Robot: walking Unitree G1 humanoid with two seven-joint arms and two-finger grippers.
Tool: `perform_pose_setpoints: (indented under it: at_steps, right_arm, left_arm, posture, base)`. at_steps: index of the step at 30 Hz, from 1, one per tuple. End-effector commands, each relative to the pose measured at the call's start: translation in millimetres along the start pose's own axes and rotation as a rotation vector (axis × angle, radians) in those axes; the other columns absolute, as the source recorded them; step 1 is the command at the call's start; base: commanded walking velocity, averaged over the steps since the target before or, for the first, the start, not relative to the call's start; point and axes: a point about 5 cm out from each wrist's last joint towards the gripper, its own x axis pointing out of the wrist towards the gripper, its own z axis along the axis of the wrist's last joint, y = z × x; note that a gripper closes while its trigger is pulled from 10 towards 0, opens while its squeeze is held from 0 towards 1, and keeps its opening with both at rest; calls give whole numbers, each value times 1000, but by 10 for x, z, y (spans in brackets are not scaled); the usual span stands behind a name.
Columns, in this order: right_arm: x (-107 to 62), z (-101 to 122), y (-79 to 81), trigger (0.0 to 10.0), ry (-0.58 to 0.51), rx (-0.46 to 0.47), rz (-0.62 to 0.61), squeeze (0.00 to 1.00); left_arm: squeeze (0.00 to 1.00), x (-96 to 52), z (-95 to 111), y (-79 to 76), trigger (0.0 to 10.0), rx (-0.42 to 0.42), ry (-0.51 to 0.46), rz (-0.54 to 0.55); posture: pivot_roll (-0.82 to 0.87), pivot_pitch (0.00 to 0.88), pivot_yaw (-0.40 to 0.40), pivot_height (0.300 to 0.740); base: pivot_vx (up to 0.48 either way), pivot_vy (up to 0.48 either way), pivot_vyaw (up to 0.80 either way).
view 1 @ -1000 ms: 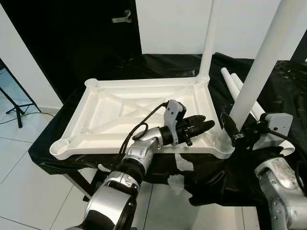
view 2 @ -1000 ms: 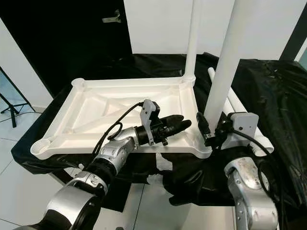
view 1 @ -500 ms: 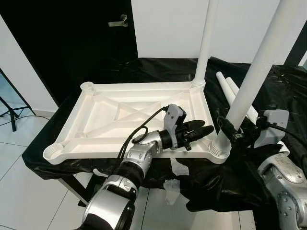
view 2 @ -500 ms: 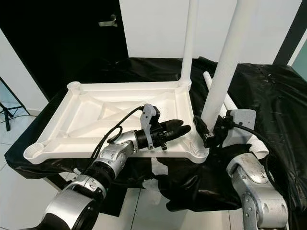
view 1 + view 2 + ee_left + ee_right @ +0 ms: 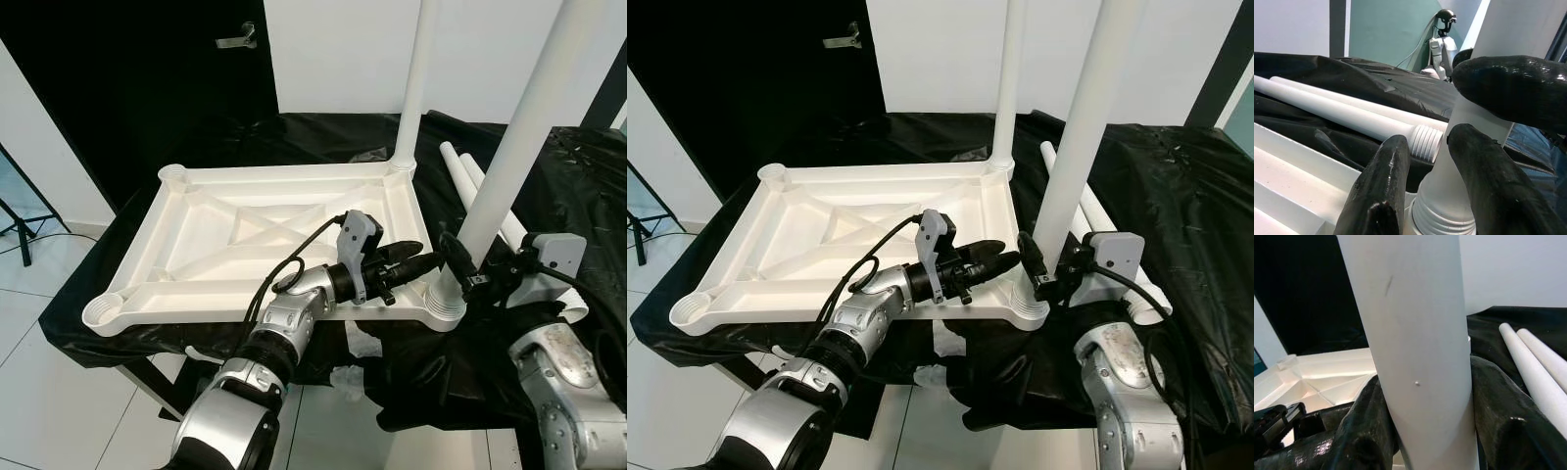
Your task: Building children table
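White plastic tabletop (image 5: 245, 235) upside down on a desk (image 5: 588, 166) draped in black sheeting, ribbed underside facing up. Two white legs upright in the corner sockets on the robot's right side: far leg (image 5: 416, 83) at the back corner, near leg (image 5: 509, 166) at the front corner. Open round sockets at the two left corners. Two spare legs (image 5: 470, 181) flat on the sheeting just beside the tabletop's right edge, side by side, threaded ends visible in the left wrist view.

Right end effector (image 5: 460, 264) clamped on the near leg low down, just above its socket; black fingers (image 5: 1508, 406) pressed against both sides of the tube. Left end effector (image 5: 416, 259) stretched across the tabletop's front right corner, fingertips just short of the same leg, fingers (image 5: 1381, 186) slightly parted, above the threaded collar, not gripping.

Dark door with a lever handle (image 5: 237, 39) behind the desk; white tiled floor (image 5: 39, 392) below.
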Motion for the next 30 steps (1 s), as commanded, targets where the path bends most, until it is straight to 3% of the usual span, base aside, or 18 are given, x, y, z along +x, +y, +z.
perform_pose_setpoints:
  at_steps: [1, 8, 13, 23, 25, 26, 28, 29, 30]
  right_arm:
    - [-18, -456, 3, 10000, 164, 9, -84, 0]
    - [29, -497, 43, 10000, 89, -54, -118, 0]
    - [77, -576, 144, 10000, 56, -40, -163, 0]
    - [106, -591, 171, 10000, 44, -39, -169, 0]
    - [105, -655, 187, 10000, 70, -62, -118, 0]
    - [77, -701, 154, 10000, 92, -66, -118, 0]
    - [77, -701, 154, 10000, 92, -66, -118, 0]
    - [17, -779, 94, 10000, 108, -70, -140, 0]
    - [17, -779, 94, 10000, 108, -70, -140, 0]
  left_arm:
    - [0, -44, -34, -13, 10000, 1, 8, -17]
    - [0, -81, -57, -2, 10000, -6, 13, -1]
    - [0, -155, -76, 21, 10000, -11, 14, 28]
    - [0, -225, -103, -2, 10000, -9, 3, 18]
    - [0, -146, -29, -24, 10000, 12, -60, 22]
    - [0, -99, 132, 23, 10000, 2, -149, 36]
    - [0, -99, 132, 23, 10000, 2, -149, 36]
    - [196, -68, 408, 88, 10000, 14, -272, 19]
    - [196, -68, 408, 88, 10000, 14, -272, 19]
  posture:
    - [71, 0, 80, 740]
    - [99, 0, 77, 740]
    - [156, 0, 67, 740]
    - [168, 0, 60, 740]
    - [144, 0, 51, 740]
    - [140, 0, 49, 740]
    - [140, 0, 49, 740]
    - [129, 0, 48, 740]
    - [129, 0, 48, 740]
  base:
    - [0, 0, 0]
    - [0, 0, 0]
    - [0, 0, 0]
    - [0, 0, 0]
    - [0, 0, 0]
    - [0, 0, 0]
    - [0, 0, 0]
    - [0, 0, 0]
    - [0, 0, 0]
